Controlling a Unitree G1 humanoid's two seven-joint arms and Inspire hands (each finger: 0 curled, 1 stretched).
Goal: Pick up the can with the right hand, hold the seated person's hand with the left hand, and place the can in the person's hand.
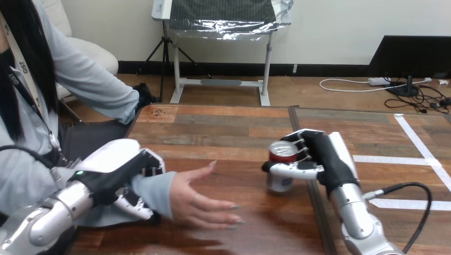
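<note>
Right hand (322, 159) wrapped round upright can (280, 178); person's hand (205, 202), wrist clasped by left hand (119, 170), waits open toward the can.

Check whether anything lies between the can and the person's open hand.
Nothing visible does: the right hand is curled round the can, and only bare table lies between it and the person's hand.

Red-and-silver can (280, 175), black-and-white right robot hand (320, 155), brown plank-patterned table (223, 133), white tape stripes (372, 159)
</note>
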